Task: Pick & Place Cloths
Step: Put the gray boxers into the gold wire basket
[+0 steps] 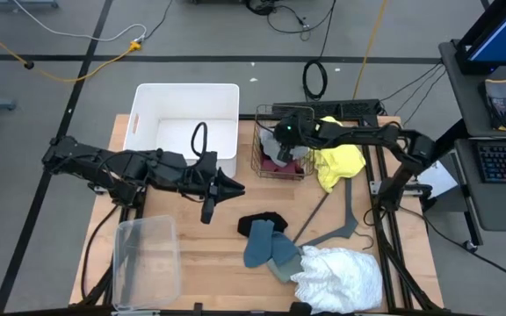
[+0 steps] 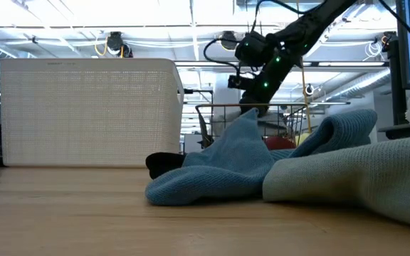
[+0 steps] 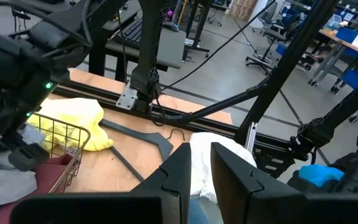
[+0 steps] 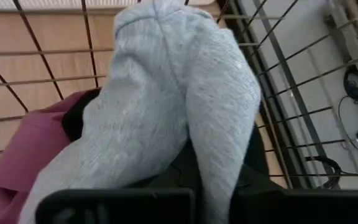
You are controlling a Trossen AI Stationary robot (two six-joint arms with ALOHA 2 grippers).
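Right gripper: clamped on soft light-grey knit cloth, over copper wire basket.
Left gripper: narrow, beside basket.

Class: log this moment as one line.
right gripper: in wire basket, shut on grey cloth | left gripper: idle, mid-table, slightly open

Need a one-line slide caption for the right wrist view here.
Right gripper shut on a grey cloth inside the wire basket, a maroon cloth beside it.

Cloths strewn; some in basket
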